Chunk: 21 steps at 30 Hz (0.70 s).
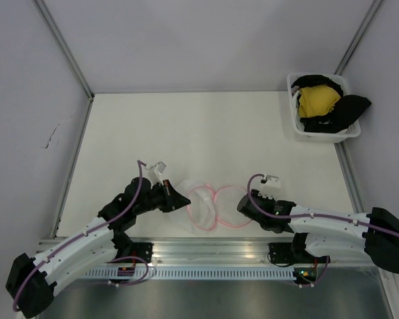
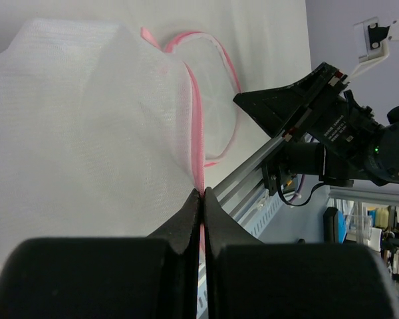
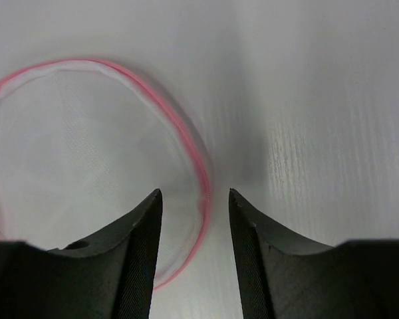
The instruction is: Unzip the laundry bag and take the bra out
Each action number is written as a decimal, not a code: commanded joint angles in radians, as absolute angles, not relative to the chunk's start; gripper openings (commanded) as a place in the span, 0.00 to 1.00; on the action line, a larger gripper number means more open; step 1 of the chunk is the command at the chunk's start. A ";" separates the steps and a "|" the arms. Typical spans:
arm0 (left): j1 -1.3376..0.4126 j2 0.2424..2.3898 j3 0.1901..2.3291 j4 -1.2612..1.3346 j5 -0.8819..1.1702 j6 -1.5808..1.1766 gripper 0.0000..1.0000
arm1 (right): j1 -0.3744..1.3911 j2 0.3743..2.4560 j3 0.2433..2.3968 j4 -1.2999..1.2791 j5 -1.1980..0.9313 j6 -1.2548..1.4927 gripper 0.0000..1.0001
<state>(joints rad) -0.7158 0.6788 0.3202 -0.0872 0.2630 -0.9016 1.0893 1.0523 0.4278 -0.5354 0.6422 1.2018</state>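
The laundry bag (image 1: 209, 206) lies open near the table's front edge, white mesh with pink trim, in two round halves. My left gripper (image 1: 183, 201) is shut on the pink trim at the bag's left half; in the left wrist view the tips (image 2: 203, 194) pinch the trim, and the mesh (image 2: 86, 133) bulges up to the left. My right gripper (image 1: 241, 203) is open at the bag's right half; in the right wrist view its fingers (image 3: 195, 193) straddle the pink rim over the mesh (image 3: 73, 146). The yellow bra (image 1: 319, 100) lies in the basket at the back right.
A white plastic basket (image 1: 326, 136) stands at the back right corner, holding a black garment (image 1: 349, 109) beside the bra. Grey walls enclose the table on three sides. A metal rail (image 1: 213, 252) runs along the near edge. My right arm (image 2: 332, 126) shows in the left wrist view.
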 commanded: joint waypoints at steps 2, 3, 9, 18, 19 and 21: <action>-0.716 0.669 0.318 -0.044 0.262 -0.931 0.02 | 1.094 1.095 0.423 -0.517 0.631 1.215 0.50; -0.716 0.670 0.318 -0.043 0.262 -0.931 0.02 | 1.095 1.098 0.414 -0.511 0.624 1.215 0.50; -0.716 0.654 0.310 -0.043 0.264 -0.936 0.02 | 1.095 1.114 0.396 -0.485 0.612 1.213 0.01; -0.718 0.658 0.279 -0.011 0.265 -0.945 0.02 | 1.117 0.852 0.500 -0.407 0.560 0.965 0.00; -0.716 0.663 0.279 -0.006 0.267 -0.945 0.02 | 1.118 0.844 0.511 -0.356 0.505 0.871 0.00; -0.718 0.661 0.281 -0.006 0.268 -0.939 0.02 | 1.118 0.866 0.558 -0.241 0.323 0.821 0.00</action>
<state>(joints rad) -0.7158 0.6621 0.2867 -0.0689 0.2634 -0.9195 1.1099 0.8589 0.4644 -0.4358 0.5266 0.9882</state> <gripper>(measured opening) 0.026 0.007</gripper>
